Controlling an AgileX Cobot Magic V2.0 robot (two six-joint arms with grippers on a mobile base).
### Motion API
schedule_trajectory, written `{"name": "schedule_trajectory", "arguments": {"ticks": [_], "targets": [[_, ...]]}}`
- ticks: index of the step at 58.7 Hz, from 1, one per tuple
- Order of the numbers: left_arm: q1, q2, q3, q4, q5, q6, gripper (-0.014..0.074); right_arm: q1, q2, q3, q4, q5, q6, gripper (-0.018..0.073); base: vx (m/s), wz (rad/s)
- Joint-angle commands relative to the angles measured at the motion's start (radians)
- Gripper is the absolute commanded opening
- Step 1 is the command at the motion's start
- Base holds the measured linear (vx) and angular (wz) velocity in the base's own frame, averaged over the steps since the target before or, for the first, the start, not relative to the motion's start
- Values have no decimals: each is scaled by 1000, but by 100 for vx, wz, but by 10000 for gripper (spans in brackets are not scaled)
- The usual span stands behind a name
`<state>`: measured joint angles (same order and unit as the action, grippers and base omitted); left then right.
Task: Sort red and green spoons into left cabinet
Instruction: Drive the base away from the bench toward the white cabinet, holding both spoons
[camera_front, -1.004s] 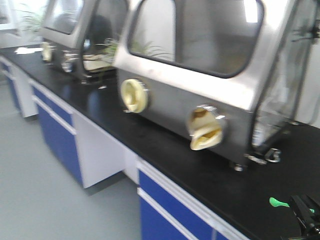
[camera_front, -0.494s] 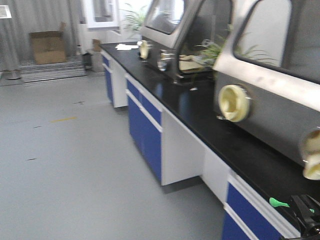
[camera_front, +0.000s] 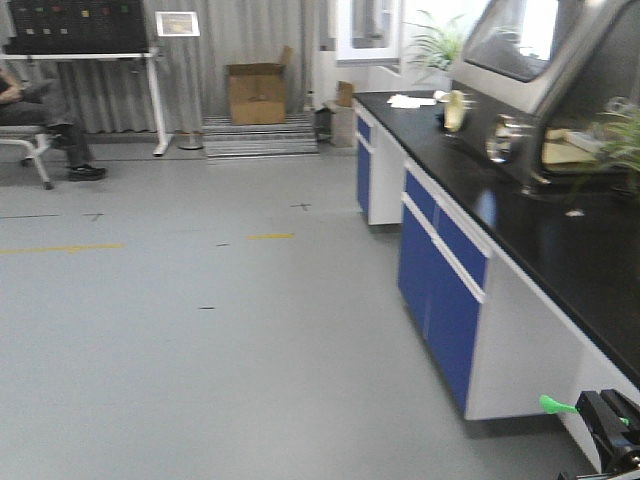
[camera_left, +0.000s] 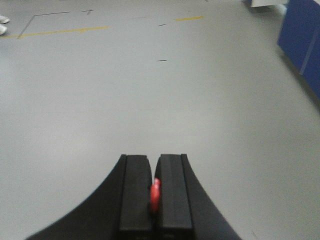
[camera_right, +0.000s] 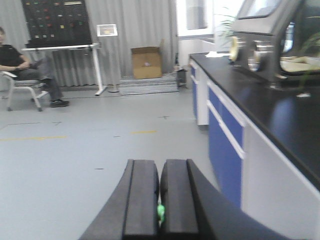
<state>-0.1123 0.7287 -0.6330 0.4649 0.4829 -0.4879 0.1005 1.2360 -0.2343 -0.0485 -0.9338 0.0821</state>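
Nearest, the left gripper (camera_left: 154, 161) has its fingers clenched on the red spoon (camera_left: 155, 194), a red sliver between the pads, over grey floor out from the bench (camera_front: 560, 235). The right gripper (camera_right: 159, 170) pinches the green spoon (camera_right: 160, 212) likewise by the bench's near end, and the front view shows its green tip poking out sideways. On the benchtop stands a stainless-steel box (camera_front: 545, 60). Beyond the bench's far end are a cardboard box (camera_front: 257, 92) and a seated person (camera_right: 17, 62)
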Motion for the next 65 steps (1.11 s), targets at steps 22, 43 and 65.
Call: {"name": "schedule_trajectory", "arguments": {"ticks": [22, 43, 65], "targets": [[-6, -2, -32, 10, -58, -1, -3, -1, -21, -22, -2, -80, -9, -8, 39, 34], [-6, -2, -32, 10, -55, -1, -3, -1, -21, -22, -2, -80, -9, -8, 50, 12], [-6, -2, -32, 10, -55, -1, -3, -1, -21, -22, -2, -80, -9, -8, 56, 3]]}}
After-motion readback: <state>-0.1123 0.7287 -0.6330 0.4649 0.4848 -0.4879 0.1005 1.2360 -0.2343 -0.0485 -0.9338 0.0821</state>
